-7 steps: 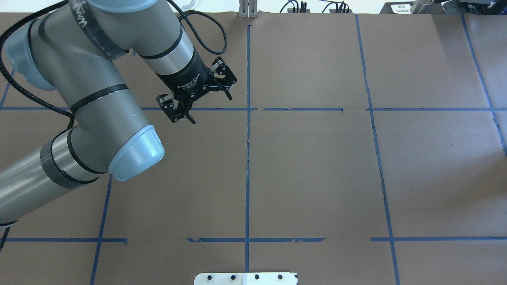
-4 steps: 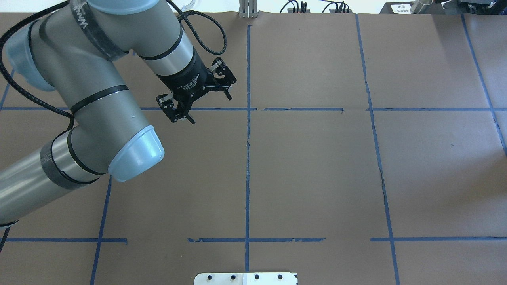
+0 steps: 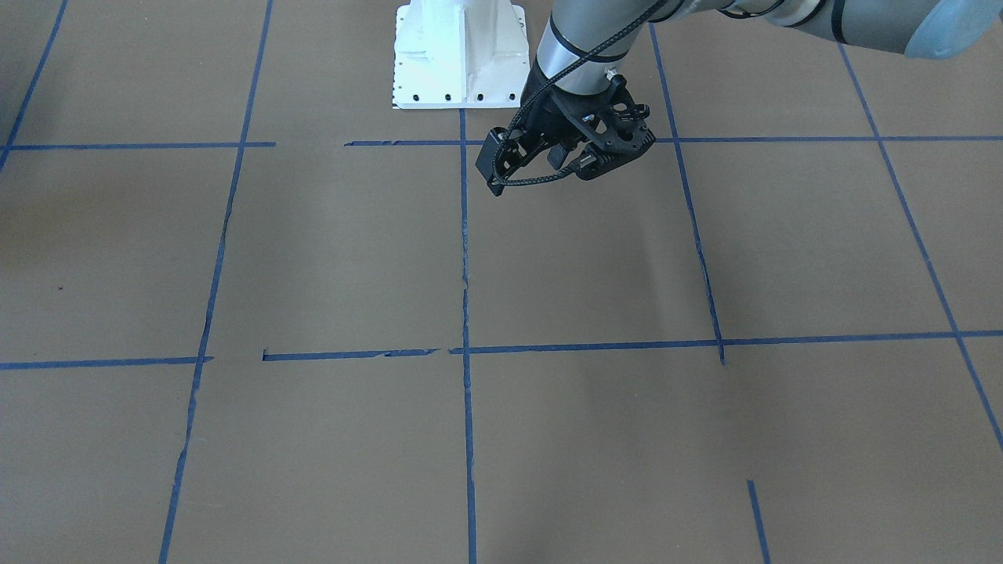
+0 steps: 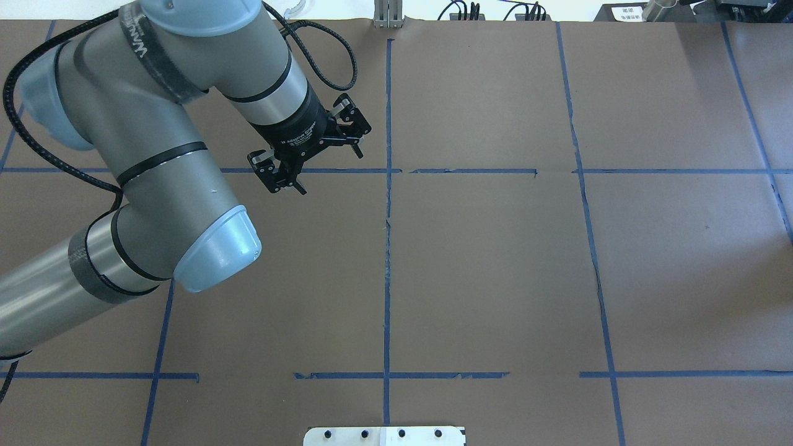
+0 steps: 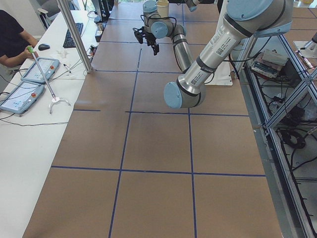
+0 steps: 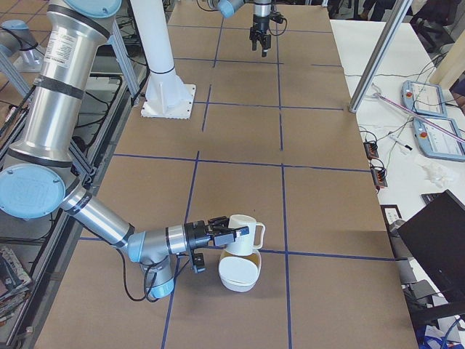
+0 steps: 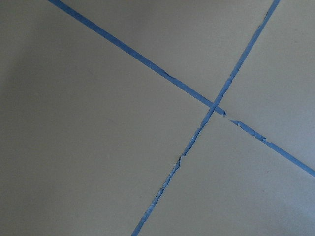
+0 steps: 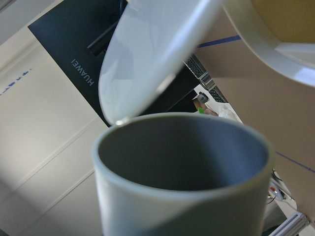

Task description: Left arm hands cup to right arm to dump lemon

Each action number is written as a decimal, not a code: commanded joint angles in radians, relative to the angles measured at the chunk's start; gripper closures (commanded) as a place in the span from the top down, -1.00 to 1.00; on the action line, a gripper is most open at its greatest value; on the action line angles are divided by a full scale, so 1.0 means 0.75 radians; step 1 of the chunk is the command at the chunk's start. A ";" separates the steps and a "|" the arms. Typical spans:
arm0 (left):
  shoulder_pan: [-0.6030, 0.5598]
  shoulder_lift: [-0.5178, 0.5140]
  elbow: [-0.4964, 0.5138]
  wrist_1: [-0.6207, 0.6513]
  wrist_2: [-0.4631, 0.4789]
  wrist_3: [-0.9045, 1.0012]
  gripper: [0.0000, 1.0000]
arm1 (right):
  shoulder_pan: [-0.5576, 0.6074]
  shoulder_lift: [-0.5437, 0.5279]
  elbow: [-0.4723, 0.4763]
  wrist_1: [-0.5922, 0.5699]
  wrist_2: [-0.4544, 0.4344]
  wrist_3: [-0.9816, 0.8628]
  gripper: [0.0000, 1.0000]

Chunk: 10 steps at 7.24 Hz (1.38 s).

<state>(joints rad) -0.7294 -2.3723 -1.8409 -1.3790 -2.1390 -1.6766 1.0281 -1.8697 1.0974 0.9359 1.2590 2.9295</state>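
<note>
My left gripper (image 4: pixel 331 171) is open and empty, well above the brown table near a tape crossing; it also shows in the front-facing view (image 3: pixel 560 160). The left wrist view shows only bare table and tape. In the exterior right view my right gripper (image 6: pixel 218 236) is at the white cup (image 6: pixel 243 231), which lies tipped on its side just over a white bowl (image 6: pixel 240 280). It grips the cup. The right wrist view shows the cup's (image 8: pixel 182 162) grey inside with nothing in it. A dull yellow patch shows within the bowl's rim (image 8: pixel 266 49); I cannot tell if it is the lemon.
The white robot base (image 3: pixel 458 59) stands at the table's robot side. Blue tape lines (image 4: pixel 387 248) divide the brown table cover. A metal post (image 6: pixel 378 54) and operator pendants (image 6: pixel 436 120) stand past the far edge. A black monitor (image 6: pixel 436 240) stands beside the table's right end.
The left arm's elbow and upper links have shifted slightly to the right. The left gripper stays open at almost the same spot.
</note>
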 commanded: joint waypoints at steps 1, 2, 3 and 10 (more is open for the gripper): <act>0.001 -0.003 -0.002 0.000 0.001 0.000 1.00 | 0.000 0.002 0.195 -0.267 0.005 -0.256 -0.97; 0.001 -0.003 -0.002 0.000 0.001 0.000 1.00 | -0.011 0.008 0.242 -0.335 0.007 -0.395 -0.97; 0.001 -0.003 -0.006 0.000 0.001 0.000 1.00 | -0.021 0.038 0.289 -0.433 0.007 -0.534 -0.97; 0.001 -0.021 -0.022 0.000 0.001 0.010 1.00 | -0.470 0.384 0.670 -1.329 -0.184 -1.864 -0.96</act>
<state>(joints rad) -0.7286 -2.3786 -1.8595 -1.3790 -2.1384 -1.6705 0.7710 -1.6520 1.6030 0.0286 1.2026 1.7323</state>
